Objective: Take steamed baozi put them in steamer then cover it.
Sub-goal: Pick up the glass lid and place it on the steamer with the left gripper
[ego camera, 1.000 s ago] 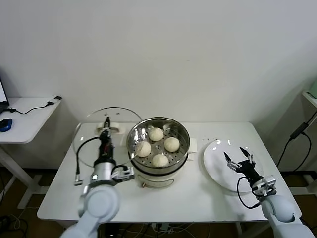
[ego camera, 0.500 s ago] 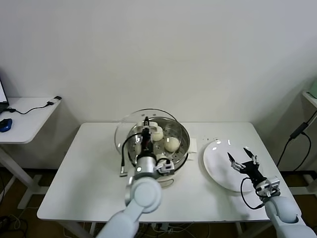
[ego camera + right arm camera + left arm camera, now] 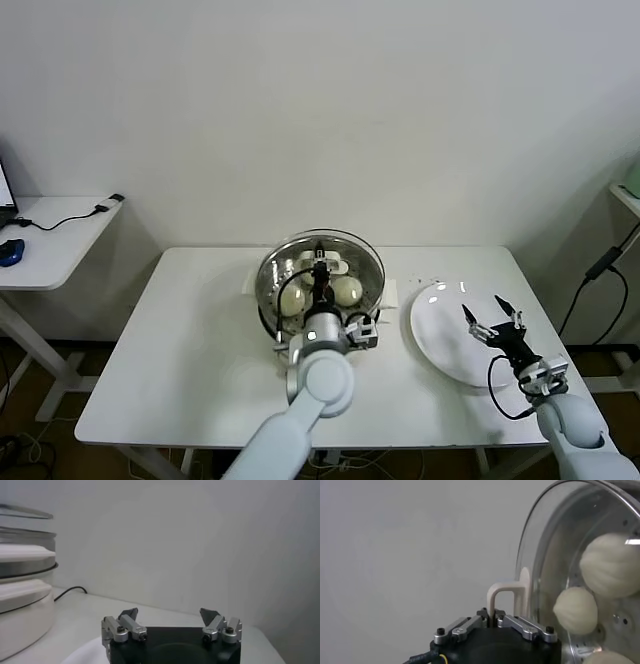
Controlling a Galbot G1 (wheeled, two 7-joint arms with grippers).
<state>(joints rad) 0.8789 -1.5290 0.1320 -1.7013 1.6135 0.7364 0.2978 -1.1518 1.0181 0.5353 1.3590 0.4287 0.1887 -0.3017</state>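
Your left claw (image 3: 494, 615) is clamped on the cover (image 3: 325, 248) over the steamer (image 3: 275, 310); your right claw (image 3: 496, 320), apart, hangs beside it.

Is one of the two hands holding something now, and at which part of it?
The left hand holds the glass cover by its cream-white handle, over the steamer. The right hand is open and holds nothing.

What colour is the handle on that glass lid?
Cream-white, clearest in the left wrist view: the lid handle.
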